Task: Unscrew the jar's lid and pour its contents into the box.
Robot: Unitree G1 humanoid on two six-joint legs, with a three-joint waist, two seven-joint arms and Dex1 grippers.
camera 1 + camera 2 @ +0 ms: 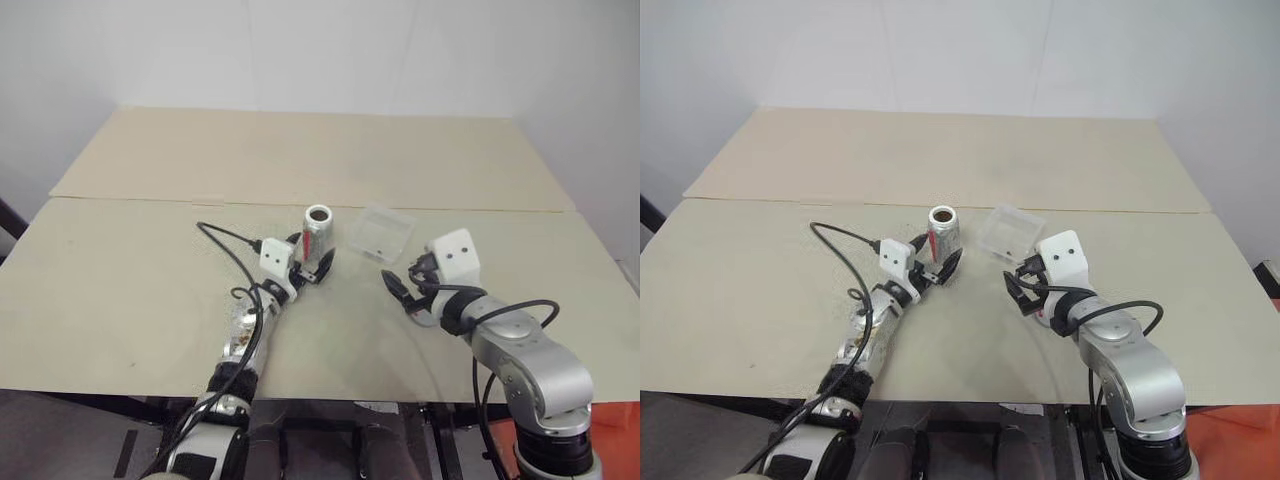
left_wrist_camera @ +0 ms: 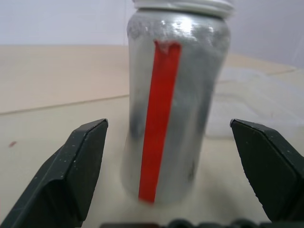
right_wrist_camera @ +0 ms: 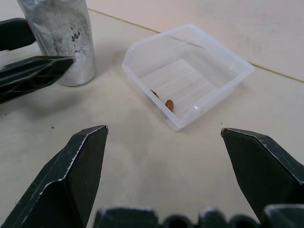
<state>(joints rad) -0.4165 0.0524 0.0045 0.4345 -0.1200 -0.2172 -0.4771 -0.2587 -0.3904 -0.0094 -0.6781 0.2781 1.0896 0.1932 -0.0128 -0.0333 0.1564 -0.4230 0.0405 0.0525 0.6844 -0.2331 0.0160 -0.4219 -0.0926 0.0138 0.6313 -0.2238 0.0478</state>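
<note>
Two brown bits (image 3: 166, 102), clear box (image 3: 228, 85)

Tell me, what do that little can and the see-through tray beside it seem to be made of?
The jar looks like brushed, silvery metal, probably aluminium: it gives dull, mottled reflections around a glossy red stripe. The box looks like thin clear plastic: the table shows through its walls, and its rim is rounded and moulded.

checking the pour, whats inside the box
Two small brown bits lie in the box, near one wall. The rest of its floor looks bare; its clear walls hide nothing.
</note>
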